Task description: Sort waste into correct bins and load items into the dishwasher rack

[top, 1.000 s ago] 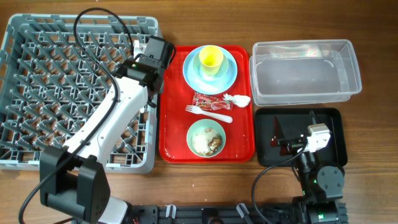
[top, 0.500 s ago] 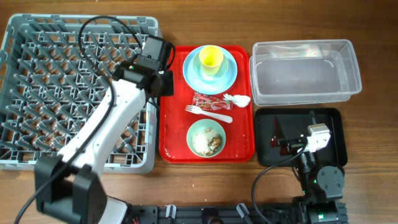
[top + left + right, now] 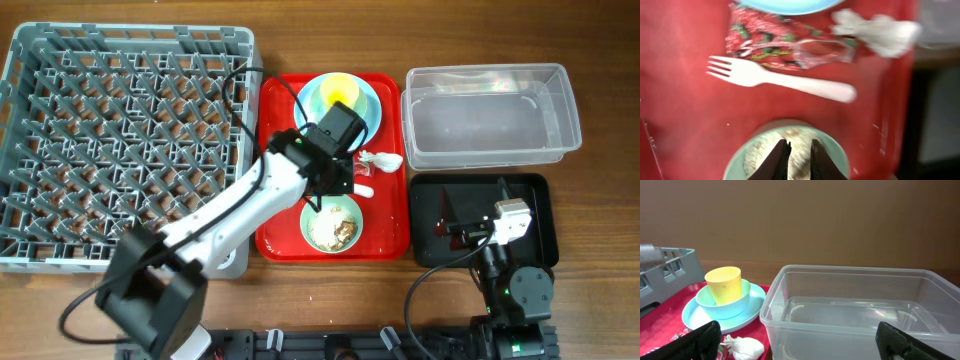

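My left gripper (image 3: pixel 799 145), jaws nearly together and empty, hangs over the pale green bowl (image 3: pixel 739 156) by the red tray's (image 3: pixel 680 115) front edge. The smooth white fork (image 3: pixel 785 82) and crinkled wrapper (image 3: pixel 775 47) lie beyond. The right gripper (image 3: pixel 797 330) gapes wide.

Left arm (image 3: pixel 240 205) stretching diagonally forward-right, left hand (image 3: pixel 800 144) pointing down, fingers (image 3: pixel 778 162) nearly touching, gripping nothing. Right arm (image 3: pixel 512 275) sitting folded, right hand (image 3: pixel 797 334) gaping wide, empty.
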### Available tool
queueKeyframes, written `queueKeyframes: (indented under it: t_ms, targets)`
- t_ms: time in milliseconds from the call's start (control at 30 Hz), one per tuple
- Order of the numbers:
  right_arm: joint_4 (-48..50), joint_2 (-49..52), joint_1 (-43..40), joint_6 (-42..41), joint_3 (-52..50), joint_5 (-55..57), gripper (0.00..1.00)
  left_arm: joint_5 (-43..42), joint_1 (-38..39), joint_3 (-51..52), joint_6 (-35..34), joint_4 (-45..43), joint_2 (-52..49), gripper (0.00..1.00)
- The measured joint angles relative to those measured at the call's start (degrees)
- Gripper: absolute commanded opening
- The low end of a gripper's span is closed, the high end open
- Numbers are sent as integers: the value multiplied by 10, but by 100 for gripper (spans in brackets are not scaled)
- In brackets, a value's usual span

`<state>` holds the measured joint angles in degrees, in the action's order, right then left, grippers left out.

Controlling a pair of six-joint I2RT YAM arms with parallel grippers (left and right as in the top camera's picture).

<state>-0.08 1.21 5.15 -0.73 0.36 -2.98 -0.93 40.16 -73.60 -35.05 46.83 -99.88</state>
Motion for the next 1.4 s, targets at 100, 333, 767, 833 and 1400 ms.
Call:
queueKeyframes:
  t_ms: [100, 333, 767, 833, 1400]
  targets:
    - [0, 0, 0, 0, 0, 0, 100, 14, -11, 2, -30, -13, -27, 16]
    - [0, 0, 0, 0, 0, 0, 100, 10, -20, 2, -49, 30, -44, 22]
    - [0, 0, 0, 0, 0, 0, 100, 6, -20, 2, -67, -4, -99, 8]
    - [0, 0, 0, 0, 0, 0, 100, 7, -20, 2, -67, -21, -116, 8]
    - [0, 0, 0, 0, 0, 0, 100, 115, -108, 1, -69, -85, -130, 21]
